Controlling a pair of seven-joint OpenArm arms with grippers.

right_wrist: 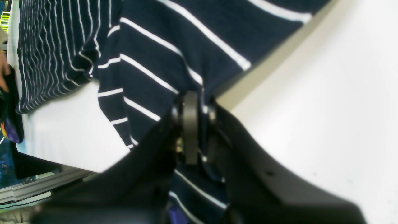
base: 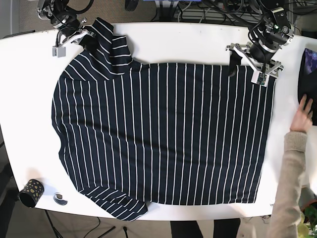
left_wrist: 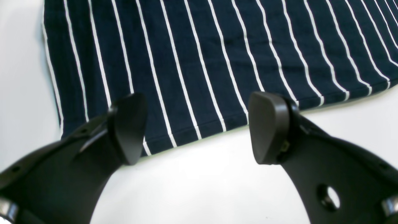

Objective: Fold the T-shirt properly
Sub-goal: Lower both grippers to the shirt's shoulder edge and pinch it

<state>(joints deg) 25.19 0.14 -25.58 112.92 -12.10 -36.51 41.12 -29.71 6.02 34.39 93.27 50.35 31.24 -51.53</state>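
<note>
Striped T-shirt (base: 163,134) spread flat across the white worktop (base: 198,39). Right gripper (right_wrist: 194,124) pinching a sleeve at the far corner; left gripper (left_wrist: 199,127) spread wide, hovering just over the hem corner, holding nothing.

I see a white table (base: 198,39) filling the frame. At lower left sit 1 dark spotted cup (base: 31,191) and 1 small round disc (base: 60,199).

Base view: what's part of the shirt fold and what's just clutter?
Job:
T-shirt, spread flat
right gripper, shut on a sleeve
left gripper, open at the hem

Clutter:
dark cup
small round thing
person's hand
dark cloth
</note>
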